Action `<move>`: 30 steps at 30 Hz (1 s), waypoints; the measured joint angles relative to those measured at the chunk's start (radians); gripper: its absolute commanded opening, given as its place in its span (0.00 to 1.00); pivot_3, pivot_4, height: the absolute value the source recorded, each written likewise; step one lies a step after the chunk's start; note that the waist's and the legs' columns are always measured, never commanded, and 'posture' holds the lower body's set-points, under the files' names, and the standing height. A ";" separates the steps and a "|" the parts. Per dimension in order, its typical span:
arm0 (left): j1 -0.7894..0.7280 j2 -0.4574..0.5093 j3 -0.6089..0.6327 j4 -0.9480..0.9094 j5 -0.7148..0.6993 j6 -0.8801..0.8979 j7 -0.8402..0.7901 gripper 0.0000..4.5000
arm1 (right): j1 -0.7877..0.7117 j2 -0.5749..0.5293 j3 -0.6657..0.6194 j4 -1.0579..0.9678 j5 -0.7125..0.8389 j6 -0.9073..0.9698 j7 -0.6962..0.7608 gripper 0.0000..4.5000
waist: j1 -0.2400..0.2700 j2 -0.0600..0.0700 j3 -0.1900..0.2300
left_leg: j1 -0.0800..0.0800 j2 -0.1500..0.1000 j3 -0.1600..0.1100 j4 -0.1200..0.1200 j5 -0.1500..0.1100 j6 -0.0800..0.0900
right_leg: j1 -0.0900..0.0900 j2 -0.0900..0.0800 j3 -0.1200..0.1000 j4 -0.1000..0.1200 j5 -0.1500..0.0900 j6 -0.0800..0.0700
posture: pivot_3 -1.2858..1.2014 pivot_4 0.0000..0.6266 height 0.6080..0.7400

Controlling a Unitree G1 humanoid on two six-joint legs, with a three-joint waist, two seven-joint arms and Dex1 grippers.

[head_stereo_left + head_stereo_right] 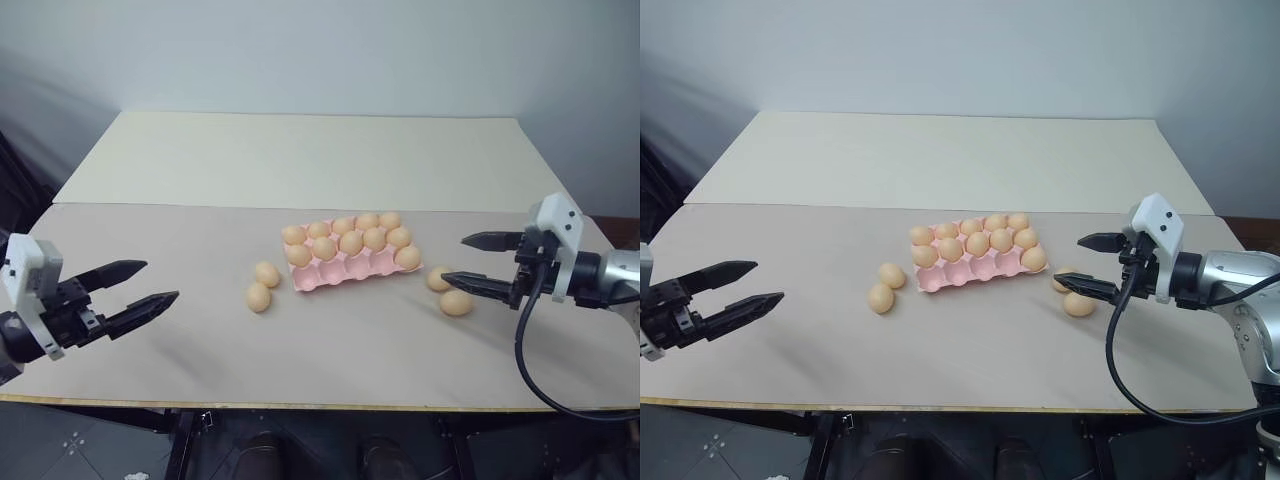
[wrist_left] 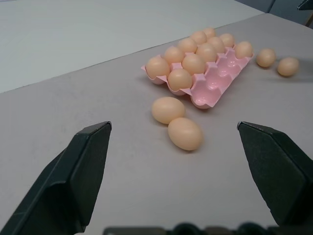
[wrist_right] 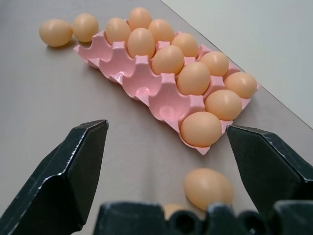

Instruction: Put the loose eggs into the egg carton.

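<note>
Hovering with both jaws spread wide, right gripper (image 1: 478,262) nearest two loose eggs (image 1: 455,302). Not yet straddling one egg squarely, closing softly, or lowering into an empty front cup of the egg carton (image 1: 335,276). Left gripper (image 1: 140,289) likewise apart, holding nothing.

Open table (image 1: 200,250) surrounds egg carton (image 1: 345,270).

The egg carton (image 1: 352,268) is a plain, even pink with no print. The eggs seated in it (image 1: 350,242) are pale orange-tan, unmarked and alike in shade. The loose eggs share that colour: two (image 1: 262,285) lie ahead of the left gripper (image 1: 136,288), two more (image 1: 448,292) just beside the right gripper (image 1: 482,261). Both grippers have matte black fingers (image 2: 73,176) on white-and-grey wrist housings, and a black cable hangs from the right one. The table (image 1: 330,360) is pale grey-beige near the grippers and lighter cream (image 1: 300,155) beyond the carton.
</note>
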 measured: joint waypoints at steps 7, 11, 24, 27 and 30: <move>-0.031 0.014 -0.001 0.016 -0.002 0.019 0.012 1.00 | -0.036 -0.007 0.007 0.018 -0.004 0.000 0.006 0.99 | -0.001 0.000 0.000 | -0.001 0.001 0.002 0.000 0.000 0.000 | -0.003 0.001 0.003 0.001 0.000 0.000 | 0.52 0.24 1.00; -0.028 0.039 0.000 0.024 0.007 0.015 -0.017 1.00 | -0.019 -0.019 0.006 0.016 -0.015 0.001 0.007 0.99 | -0.001 0.000 0.000 | 0.000 0.001 0.003 0.000 0.000 0.000 | -0.003 0.001 0.003 0.001 0.000 0.000 | 0.52 0.24 1.00; -0.105 0.094 -0.030 0.041 -0.090 0.043 -0.165 1.00 | 0.139 -0.085 0.114 0.037 -0.229 -0.189 0.060 0.99 | -0.001 0.000 0.000 | 0.001 0.001 0.005 0.000 0.000 0.000 | -0.003 0.002 0.006 0.002 0.000 0.001 | 0.52 0.24 1.00; -0.160 0.099 -0.078 0.039 -0.102 0.043 -0.176 1.00 | 0.103 -0.042 0.197 0.118 -0.326 -0.249 0.030 0.99 | -0.004 0.000 0.000 | 0.002 0.002 0.006 0.000 0.000 0.000 | -0.004 0.003 0.008 0.003 0.000 0.001 | 0.52 0.24 1.00; -0.190 0.103 -0.105 0.040 -0.104 0.042 -0.184 1.00 | 0.049 -0.003 0.251 0.198 -0.392 -0.289 0.001 0.99 | -0.007 0.000 0.000 | 0.001 0.004 0.008 0.000 0.000 0.000 | -0.006 0.006 0.011 0.003 0.000 0.001 | 0.52 0.24 1.00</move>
